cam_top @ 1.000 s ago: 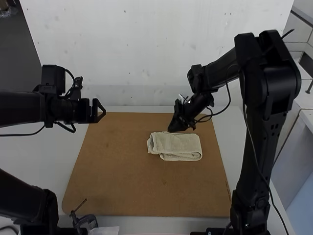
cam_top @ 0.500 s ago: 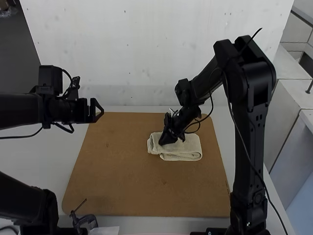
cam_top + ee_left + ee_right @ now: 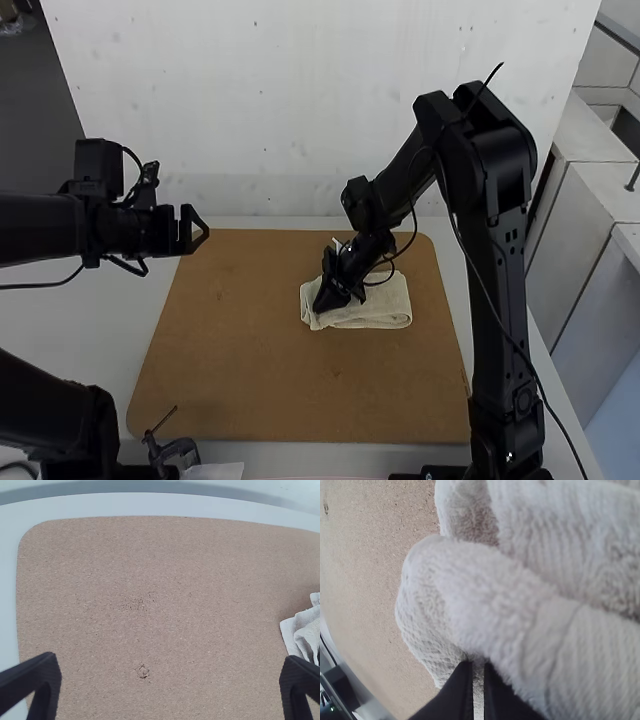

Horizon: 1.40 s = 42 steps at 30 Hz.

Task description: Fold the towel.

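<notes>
Across the towel [image 3: 385, 313] comes the right gripper [image 3: 476, 664], from beyond its far edge to its left end, nearer the front of the brown board [image 3: 250, 380]. And the left end has given a little, its near corner now lying closer to the board's front edge, more in line with the rest.

The towel sits on the right half of the board, folded into a compact, layered bundle, with a thick rounded ridge rising beside the right gripper's tips. Those fingers are together, or as good as, down against the cloth; whether a thin pinch of it is caught between them, nobody can tell from here. Over at the board's left side, the left gripper [image 3: 171, 661] waits with its fingers spread wide and nothing between them.

This looks like the tidying stage, squaring up that left end, and the fold seems nearly finished. Light pressure is the thing: enough to carry the top layer, not so much that the whole bundle skids over the board. Keep the stroke parallel to the board's side, and stop once the near edges line up. Push on and that ridge could bunch or roll under. Then straight up, clear of the nap, before backing off, or the tips may snag a layer and undo the good work.
</notes>
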Motion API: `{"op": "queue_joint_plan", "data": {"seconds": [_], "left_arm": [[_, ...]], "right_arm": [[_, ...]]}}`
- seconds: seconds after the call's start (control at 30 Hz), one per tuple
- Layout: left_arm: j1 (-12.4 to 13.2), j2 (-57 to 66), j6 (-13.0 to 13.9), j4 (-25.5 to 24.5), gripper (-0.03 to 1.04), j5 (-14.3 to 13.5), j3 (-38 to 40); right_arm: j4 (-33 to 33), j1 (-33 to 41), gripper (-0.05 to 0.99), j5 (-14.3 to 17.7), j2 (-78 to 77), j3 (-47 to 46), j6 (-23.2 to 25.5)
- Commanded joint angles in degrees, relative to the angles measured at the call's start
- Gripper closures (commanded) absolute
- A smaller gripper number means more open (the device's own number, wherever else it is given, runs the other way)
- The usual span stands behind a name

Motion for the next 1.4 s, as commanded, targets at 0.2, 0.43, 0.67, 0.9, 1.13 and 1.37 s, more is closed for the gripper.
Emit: {"op": "queue_joint_plan", "data": {"seconds": [0.2, 0.43, 0.67, 0.9, 1.13, 1.37], "left_arm": [[0.5, -1.34, -0.17, 0.53, 0.03, 1.47, -0.3], [0.24, -1.52, -0.44, 0.53, 0.03, 1.47, -0.39], [-0.11, -1.43, -0.52, 0.88, 0.03, 1.47, -0.48], [0.42, -4.42, -2.11, 3.25, 0.03, 1.12, -0.83], [0.59, -12.77, -7.64, 13.8, 0.03, -2.13, -5.23], [0.85, -22.35, -7.64, 19.07, 0.03, -5.3, -11.29]], "right_arm": [[-2.63, -1.98, 0.7, 0.44, -9.57, 0.47, 0.72], [-3.42, -4.7, 0.26, 0.62, -13.88, -1.38, -0.69], [-7.11, -11.91, 0.38, 0.36, -14.06, -3.67, -6.84], [-5.53, -19.29, 0.19, 1.85, -26.62, -5.69, -9.3], [10.82, -26.23, -0.04, 11.69, -45.96, -16.85, -6.84], [21.54, -32.83, -0.04, 18.11, -60.9, -29.94, -5.17]]}}
